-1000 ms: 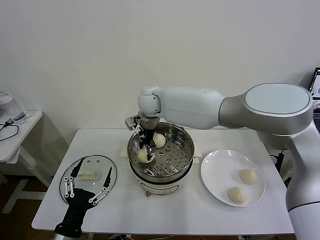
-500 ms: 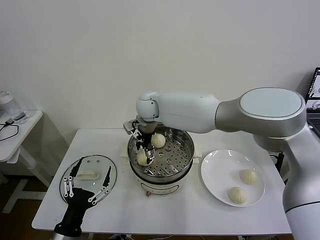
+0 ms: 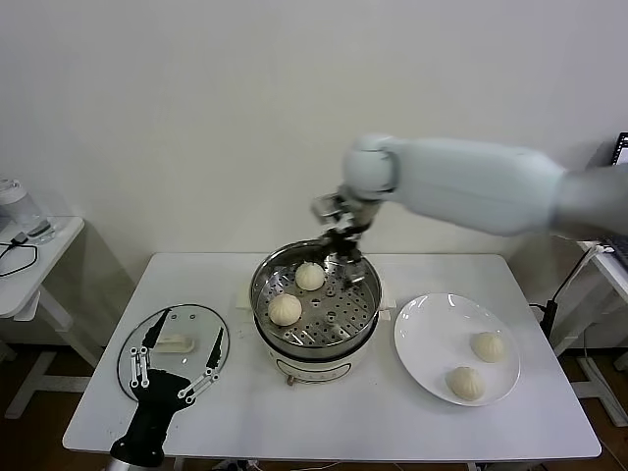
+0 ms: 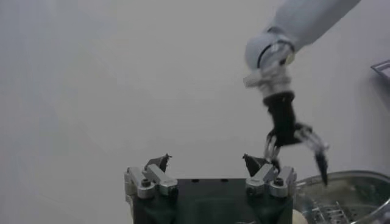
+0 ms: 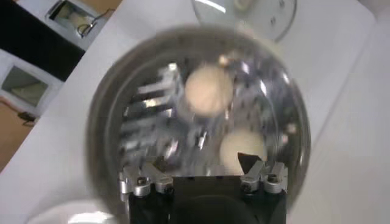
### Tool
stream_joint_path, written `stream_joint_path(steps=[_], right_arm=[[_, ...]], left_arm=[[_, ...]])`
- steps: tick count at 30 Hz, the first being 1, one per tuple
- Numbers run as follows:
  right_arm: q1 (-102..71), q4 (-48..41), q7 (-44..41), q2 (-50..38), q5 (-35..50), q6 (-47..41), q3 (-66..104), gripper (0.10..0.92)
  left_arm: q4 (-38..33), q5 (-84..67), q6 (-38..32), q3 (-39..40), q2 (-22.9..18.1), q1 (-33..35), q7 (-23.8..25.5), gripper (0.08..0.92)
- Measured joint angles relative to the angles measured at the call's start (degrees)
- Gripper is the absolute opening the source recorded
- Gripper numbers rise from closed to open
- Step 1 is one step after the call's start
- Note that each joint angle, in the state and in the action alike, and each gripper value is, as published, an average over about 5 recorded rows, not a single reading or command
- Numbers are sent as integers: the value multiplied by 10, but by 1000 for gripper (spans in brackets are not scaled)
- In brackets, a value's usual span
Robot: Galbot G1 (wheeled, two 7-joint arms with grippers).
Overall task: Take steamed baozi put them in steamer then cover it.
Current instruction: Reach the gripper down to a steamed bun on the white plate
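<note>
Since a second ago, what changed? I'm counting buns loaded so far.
The right tool let go of the bun it was setting at the steamer's left side, opened, then rose and swung toward the far right rim, empty. That bun now lies free on the tray beside the other bun. Unchanged: two buns on the plate, the lid on the table, the left tool open over it.
</note>
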Motion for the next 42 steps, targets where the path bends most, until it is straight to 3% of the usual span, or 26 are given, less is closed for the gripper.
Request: stream_joint_path(steps=[9,16,42], right_arm=[[-54,23,-9,-137,-58,26,5,823],[-128,34,-6,-191,-94,37,23,823],[-289,-12,13,-185,-146,44,85,808]], left_arm=[[1,6,-3,4,-3,5,0,823],[3,6,-3,0,-3,5,0,823],[8,6,-6,-15,-7,9,0,823]])
